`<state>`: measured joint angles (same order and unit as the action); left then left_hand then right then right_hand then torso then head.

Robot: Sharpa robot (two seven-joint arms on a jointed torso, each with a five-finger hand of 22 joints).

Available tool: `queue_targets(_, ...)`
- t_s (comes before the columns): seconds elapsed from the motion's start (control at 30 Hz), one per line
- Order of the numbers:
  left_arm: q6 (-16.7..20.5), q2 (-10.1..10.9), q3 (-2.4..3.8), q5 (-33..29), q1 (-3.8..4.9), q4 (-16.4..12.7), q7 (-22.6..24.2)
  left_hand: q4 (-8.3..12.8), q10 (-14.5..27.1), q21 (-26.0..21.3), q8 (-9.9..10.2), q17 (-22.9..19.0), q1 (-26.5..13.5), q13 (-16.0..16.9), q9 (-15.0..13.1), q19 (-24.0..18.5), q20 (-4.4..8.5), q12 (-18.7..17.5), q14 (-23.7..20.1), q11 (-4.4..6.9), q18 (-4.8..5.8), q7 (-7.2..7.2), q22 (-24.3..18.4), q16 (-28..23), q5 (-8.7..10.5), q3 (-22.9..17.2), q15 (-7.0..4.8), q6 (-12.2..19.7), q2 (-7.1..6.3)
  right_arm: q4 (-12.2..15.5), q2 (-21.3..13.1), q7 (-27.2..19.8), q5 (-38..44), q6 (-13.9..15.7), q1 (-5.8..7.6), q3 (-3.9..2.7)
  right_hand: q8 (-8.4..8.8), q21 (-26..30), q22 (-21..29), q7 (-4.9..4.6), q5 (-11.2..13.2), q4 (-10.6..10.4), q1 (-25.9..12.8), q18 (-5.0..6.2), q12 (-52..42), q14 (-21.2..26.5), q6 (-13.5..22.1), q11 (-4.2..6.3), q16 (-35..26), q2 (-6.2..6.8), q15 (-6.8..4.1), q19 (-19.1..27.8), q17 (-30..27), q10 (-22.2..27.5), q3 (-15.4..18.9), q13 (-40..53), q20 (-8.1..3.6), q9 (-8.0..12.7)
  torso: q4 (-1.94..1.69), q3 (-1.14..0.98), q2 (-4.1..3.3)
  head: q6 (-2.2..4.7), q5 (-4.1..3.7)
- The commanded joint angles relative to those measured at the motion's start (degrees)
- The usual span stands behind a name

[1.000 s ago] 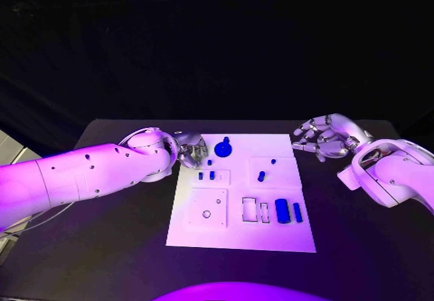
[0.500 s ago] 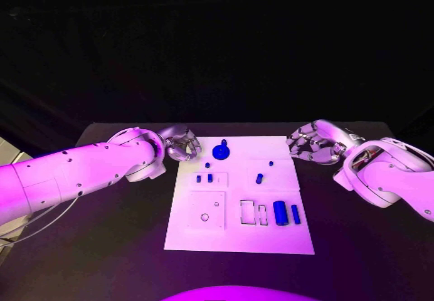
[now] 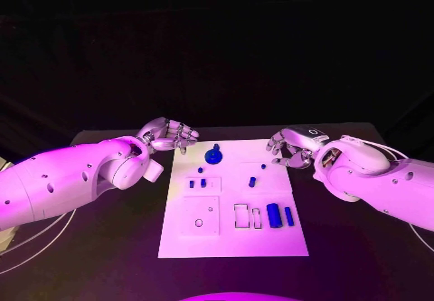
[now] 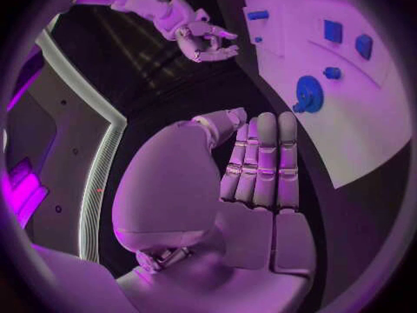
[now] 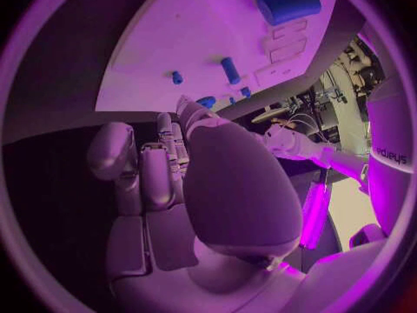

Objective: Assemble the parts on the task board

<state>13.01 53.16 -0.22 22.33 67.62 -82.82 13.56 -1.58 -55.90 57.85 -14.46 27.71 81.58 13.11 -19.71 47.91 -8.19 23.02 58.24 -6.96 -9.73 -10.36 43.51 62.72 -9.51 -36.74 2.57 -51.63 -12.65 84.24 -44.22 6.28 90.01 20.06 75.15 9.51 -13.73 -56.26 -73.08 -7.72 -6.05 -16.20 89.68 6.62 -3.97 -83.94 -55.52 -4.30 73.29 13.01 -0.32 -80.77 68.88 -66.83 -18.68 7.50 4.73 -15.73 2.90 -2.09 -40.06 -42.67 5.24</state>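
The white task board [image 3: 226, 241] lies mid-table. On it are a blue round knob piece [image 3: 213, 156] at the far end, two small blue parts [image 3: 197, 183] in a recess, a short peg [image 3: 252, 182], and a thick blue cylinder [image 3: 273, 215] beside a slim one [image 3: 288, 216]. My left hand [image 3: 169, 133] hovers off the board's far left corner, fingers apart, holding nothing. In the left wrist view its fingers [image 4: 260, 167] stand straight, with the knob piece [image 4: 308, 94] beyond. My right hand [image 3: 291, 147] hangs at the board's far right corner, also holding nothing; its fingers [image 5: 165, 167] show bare.
The black table [image 3: 108, 251] surrounds the board, with room on both sides and in front. The left wrist view shows my right hand [image 4: 204, 35] across the board [image 4: 347, 118]. The right wrist view shows the board [image 5: 200, 42] and the thick cylinder [image 5: 289, 5].
The left hand has risen and shifted near the board's far left corner. The right hand has come in toward the board's far right corner. The head view has shifted slightly.
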Motion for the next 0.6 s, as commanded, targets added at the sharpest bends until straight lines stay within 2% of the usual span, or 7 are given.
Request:
queue_targets(0.03,-1.83,0.23,0.07,-9.59,0.04,-0.93,6.23,0.07,0.37,-0.29,0.16,-0.1,-0.74,-0.05,0.06,-0.22,-0.16,0.44,-0.26,-0.11,-0.88,-0.36,-0.17,-0.3,-0.17,0.36,0.27,0.25,0.05,-0.81,1.0,3.23,6.46,-3.75,-0.45,0.06,0.35,-0.76,-0.44,0.55,0.28,-0.02,-0.14,-0.87,0.31,-2.17,-0.33,0.4,0.3,0.55,-0.22,-0.55,0.01,0.48,-0.72,-0.33,-0.11,0.05,-0.04,0.05,0.02,0.01,-0.34)
queue_targets(0.13,-2.18,0.43,0.07,-10.23,0.04,-1.38,6.91,0.07,0.42,-0.41,0.16,-0.14,-0.76,-0.06,0.07,-0.21,-0.17,0.49,-0.33,-0.13,-0.87,-0.4,-0.26,-0.36,-0.17,0.47,0.29,0.28,0.05,-1.59,1.95,4.08,7.56,-4.4,-0.83,0.1,0.49,-1.57,-1.05,1.25,0.25,-0.04,-0.52,-0.94,0.18,-2.27,-0.71,0.98,0.68,0.7,-1.28,-0.76,0.27,0.45,-1.45,-0.73,-0.79,-0.07,0.05,0.02,0.0,-0.05,-0.34)
queue_targets(0.23,-2.4,0.54,0.07,-10.52,0.04,-1.64,7.46,0.14,0.47,-0.57,0.18,-0.19,-0.67,-0.07,0.09,-0.2,-0.17,0.57,-0.42,-0.14,-0.88,-0.43,-0.37,-0.44,-0.21,0.57,0.3,0.35,0.09,-2.28,2.63,4.62,8.2,-4.78,-1.13,0.12,0.52,-2.1,-1.35,1.35,0.22,-0.08,-0.67,-1.03,0.18,-2.29,-0.79,1.08,0.74,0.64,-1.42,-0.91,0.3,0.48,-1.64,-0.84,-0.93,-0.1,0.03,0.04,0.0,-0.09,-0.46)
queue_targets(0.6,-2.45,0.62,0.07,-11.36,0.03,-2.0,8.31,0.24,0.48,-0.84,0.25,-0.31,-0.53,-0.07,0.15,-0.15,-0.19,0.77,-0.57,-0.2,-0.88,-0.58,-0.56,-0.6,-0.25,0.76,0.33,0.54,0.24,-3.52,4.49,4.51,8.64,-5.18,-2.39,0.14,0.46,-3.67,-2.34,1.28,-0.11,-0.05,-1.3,-1.39,-0.11,-2.5,-1.54,1.11,1.35,0.43,-1.0,-1.38,0.76,-0.32,-2.57,-1.15,-0.98,-0.34,0.08,-0.09,-0.03,-0.4,-0.4)
